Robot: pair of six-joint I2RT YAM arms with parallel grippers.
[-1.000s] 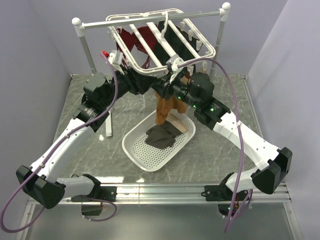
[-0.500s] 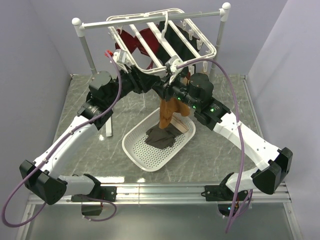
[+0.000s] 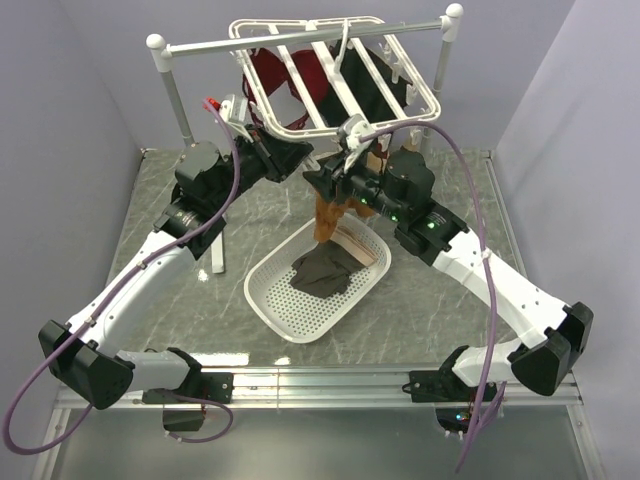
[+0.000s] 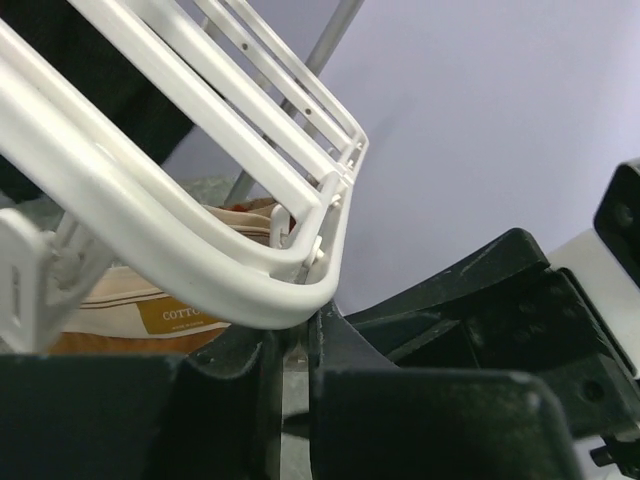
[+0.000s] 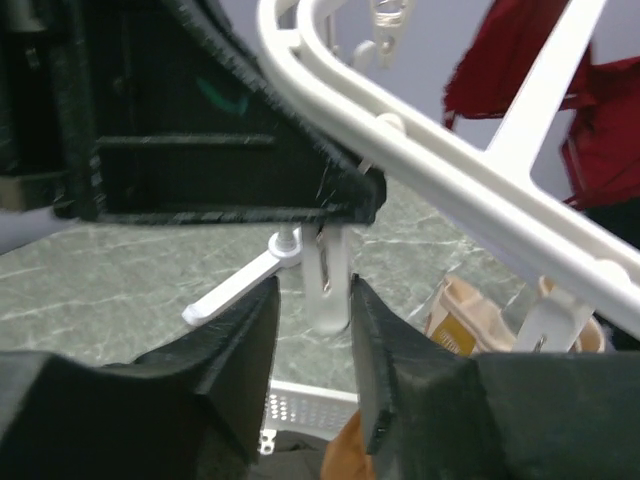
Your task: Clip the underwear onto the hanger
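- Left gripper (image 4: 293, 340): fingers sitting almost together, only a thin slit showing, tips clamping the rounded near corner of the hanger (image 4: 250, 300).
- Underwear (image 3: 328, 215): hanging at 6 o'clock below the hanger's near edge, over the far end of the white basket (image 3: 270, 300).
- Right gripper (image 5: 312, 292): fingers standing partly apart, straddling a white clip (image 5: 327, 275); the underwear is showing at 5 o'clock from it.
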